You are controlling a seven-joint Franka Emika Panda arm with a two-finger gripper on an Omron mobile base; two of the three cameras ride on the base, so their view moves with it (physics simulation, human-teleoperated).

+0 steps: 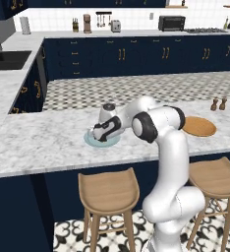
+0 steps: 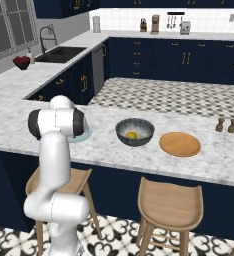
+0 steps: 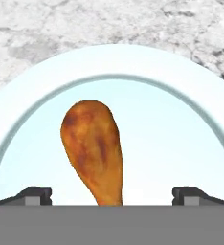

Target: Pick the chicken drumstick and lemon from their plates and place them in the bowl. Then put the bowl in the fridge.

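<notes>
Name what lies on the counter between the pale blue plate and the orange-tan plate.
In the right base view, the dark grey bowl sits between the pale blue plate and the orange-tan plate, with the lemon inside it.

gripper (image 1: 98, 134) low over pale blue plate (image 1: 90, 140) on marble counter (image 1: 43, 140); orange-tan plate (image 1: 200, 126) well apart

Orange-brown chicken drumstick (image 3: 92, 148) flat on pale blue plate (image 3: 181, 81), lemon (image 2: 132, 135) inside grey bowl (image 2: 134, 131), wooden plate (image 2: 179, 144) beside it
</notes>
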